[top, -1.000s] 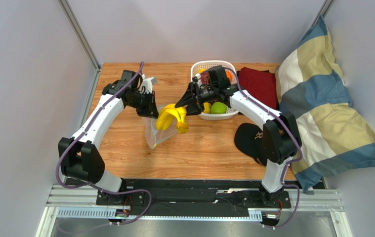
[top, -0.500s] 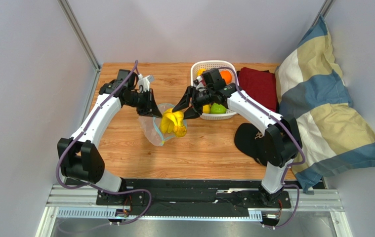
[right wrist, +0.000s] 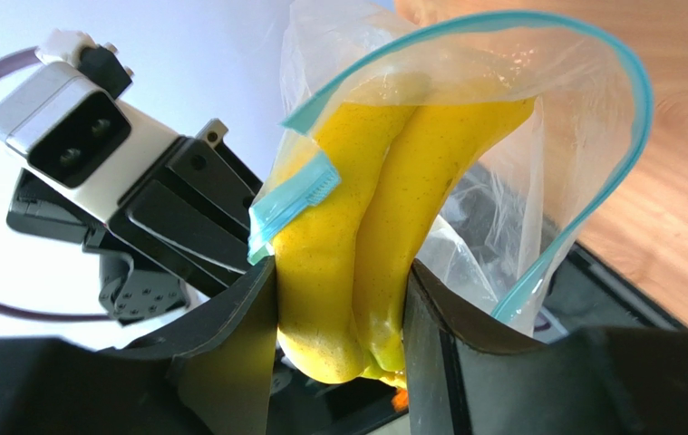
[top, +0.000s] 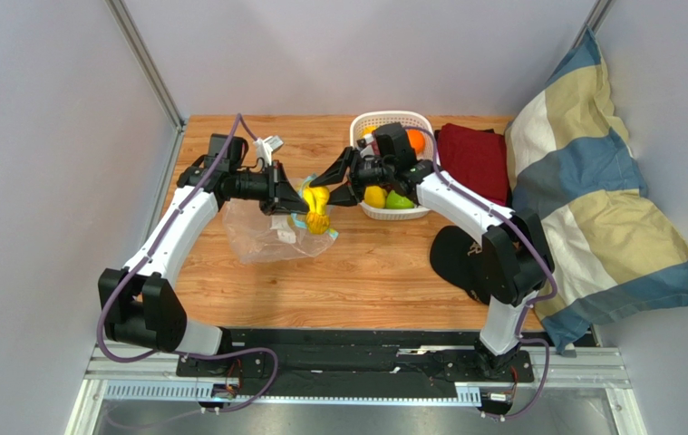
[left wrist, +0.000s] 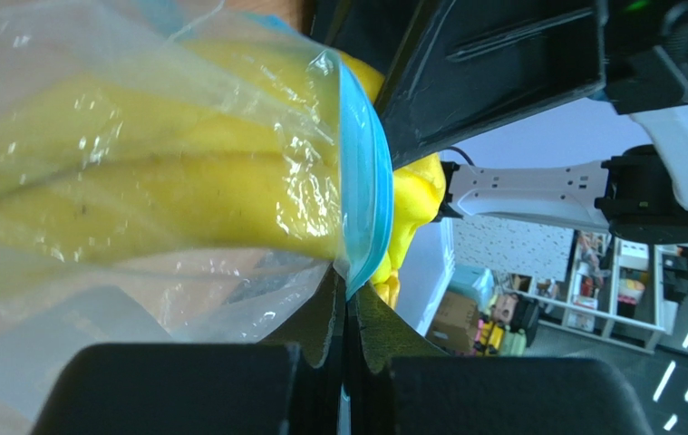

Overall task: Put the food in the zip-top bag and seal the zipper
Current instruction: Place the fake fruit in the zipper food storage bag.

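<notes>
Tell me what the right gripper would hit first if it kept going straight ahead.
Probably the zip-top bag: the right gripper, holding the banana bunch, points into its open mouth; the left gripper sits close beside.

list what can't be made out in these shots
Top view: the right arm covers much of the basket, so the fruit left inside cannot be counted; it also hides part of the black cap.
Left wrist view: the zip-top bag's bottom and the banana bunch's far end run off the left edge.
Right wrist view: the right gripper hides the bunch's lower sides.
</notes>
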Available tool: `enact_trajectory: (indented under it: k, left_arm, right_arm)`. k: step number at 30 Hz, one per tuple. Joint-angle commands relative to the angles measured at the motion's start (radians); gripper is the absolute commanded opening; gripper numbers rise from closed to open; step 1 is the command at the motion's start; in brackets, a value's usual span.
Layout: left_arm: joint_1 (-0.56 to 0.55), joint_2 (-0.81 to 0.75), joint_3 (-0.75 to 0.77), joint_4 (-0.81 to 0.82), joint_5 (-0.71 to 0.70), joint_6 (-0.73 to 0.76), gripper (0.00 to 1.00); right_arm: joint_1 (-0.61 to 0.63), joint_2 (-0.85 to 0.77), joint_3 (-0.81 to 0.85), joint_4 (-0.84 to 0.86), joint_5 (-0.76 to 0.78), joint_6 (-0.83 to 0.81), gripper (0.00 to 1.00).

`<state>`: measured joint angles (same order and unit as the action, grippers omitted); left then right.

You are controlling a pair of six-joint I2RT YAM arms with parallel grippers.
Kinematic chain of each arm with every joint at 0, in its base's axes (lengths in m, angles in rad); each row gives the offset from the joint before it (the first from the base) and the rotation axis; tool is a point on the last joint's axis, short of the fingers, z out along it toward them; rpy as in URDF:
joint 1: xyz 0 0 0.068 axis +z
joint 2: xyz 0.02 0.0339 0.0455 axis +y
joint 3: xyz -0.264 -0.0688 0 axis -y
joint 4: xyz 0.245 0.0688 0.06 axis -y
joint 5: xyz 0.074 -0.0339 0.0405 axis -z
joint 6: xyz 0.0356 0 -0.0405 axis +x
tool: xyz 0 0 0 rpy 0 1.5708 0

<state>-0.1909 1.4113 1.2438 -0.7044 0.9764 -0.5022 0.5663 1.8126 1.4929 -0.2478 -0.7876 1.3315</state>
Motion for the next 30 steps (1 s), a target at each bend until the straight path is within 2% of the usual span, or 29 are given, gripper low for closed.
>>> enact_trajectory:
  k: [1, 4, 8, 12, 15, 16, 19, 24, 30]
  left_arm:
    - [0.011, -0.023, -0.032, 0.068, 0.122, -0.045, 0.00]
    - [0.037, -0.020, -0.023, 0.060, 0.159, -0.016, 0.00]
    - [0.039, -0.017, -0.004, 0.034, 0.258, 0.085, 0.00]
    - [0.039, -0.011, 0.014, -0.090, 0.291, 0.204, 0.00]
    - [0.039, 0.008, 0.045, -0.199, 0.314, 0.319, 0.00]
    - [0.039, 0.014, 0.048, -0.216, 0.324, 0.339, 0.00]
    - [0.041, 0.017, 0.055, -0.244, 0.352, 0.389, 0.00]
    - [0.041, 0.017, 0.055, -0.247, 0.358, 0.421, 0.00]
    - [0.045, 0.066, 0.094, -0.354, 0.418, 0.601, 0.00]
  right_arm:
    - [0.053, 0.028, -0.085, 0.320, -0.185, 0.146, 0.00]
    - [0.063, 0.036, -0.073, 0.214, -0.252, 0.009, 0.00]
    - [0.050, 0.040, -0.062, 0.281, -0.352, -0.025, 0.00]
    - [0.041, 0.040, -0.049, 0.252, -0.443, -0.118, 0.00]
    - [0.035, 0.053, 0.038, -0.040, -0.470, -0.317, 0.00]
    - [0.030, 0.057, 0.062, -0.217, -0.470, -0.466, 0.00]
    - [0.020, 0.053, 0.096, -0.359, -0.489, -0.610, 0.00]
    - [0.014, 0.019, 0.095, -0.423, -0.556, -0.721, 0.00]
    - [0.015, -0.036, 0.112, -0.421, -0.598, -0.788, 0.00]
